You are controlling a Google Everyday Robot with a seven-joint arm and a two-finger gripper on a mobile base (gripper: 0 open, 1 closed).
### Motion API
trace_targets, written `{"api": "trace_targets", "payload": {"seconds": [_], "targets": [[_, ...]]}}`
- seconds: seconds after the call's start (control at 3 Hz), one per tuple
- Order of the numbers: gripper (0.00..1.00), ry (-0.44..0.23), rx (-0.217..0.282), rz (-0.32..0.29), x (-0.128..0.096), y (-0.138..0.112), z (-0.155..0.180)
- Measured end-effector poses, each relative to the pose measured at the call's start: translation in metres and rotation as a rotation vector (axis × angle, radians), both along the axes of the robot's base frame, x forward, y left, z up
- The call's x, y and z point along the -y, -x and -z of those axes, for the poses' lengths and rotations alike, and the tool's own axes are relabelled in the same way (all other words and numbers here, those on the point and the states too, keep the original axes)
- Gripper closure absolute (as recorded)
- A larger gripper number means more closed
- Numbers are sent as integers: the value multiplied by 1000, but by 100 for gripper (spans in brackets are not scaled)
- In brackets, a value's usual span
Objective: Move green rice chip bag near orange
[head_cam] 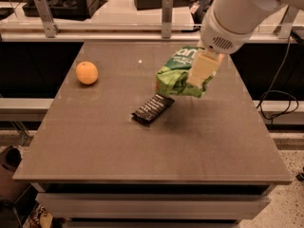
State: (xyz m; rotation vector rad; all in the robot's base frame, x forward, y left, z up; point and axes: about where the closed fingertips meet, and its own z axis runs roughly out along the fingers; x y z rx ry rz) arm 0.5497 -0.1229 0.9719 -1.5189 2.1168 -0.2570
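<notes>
The green rice chip bag (175,76) hangs in the air above the table, right of centre. My gripper (199,77) is shut on the bag's right side, with a pale finger (203,69) over its front. The white arm comes in from the top right. The orange (87,72) sits on the table at the far left, well apart from the bag.
A slim black wrapped bar (152,109) lies on the brown table (142,151) just below and left of the bag. Two metal posts (166,15) stand behind the far edge. A cable hangs off to the right.
</notes>
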Motion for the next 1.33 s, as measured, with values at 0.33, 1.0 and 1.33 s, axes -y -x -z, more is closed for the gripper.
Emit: {"api": "trace_targets", "payload": {"seconds": [0.33,1.0,1.33], "targets": [[100,-4,54,-47,-23,-15,-12],[100,-15,115,-100,-46,-28,-24],[100,31,120,-102,-47,-48,-25]]}}
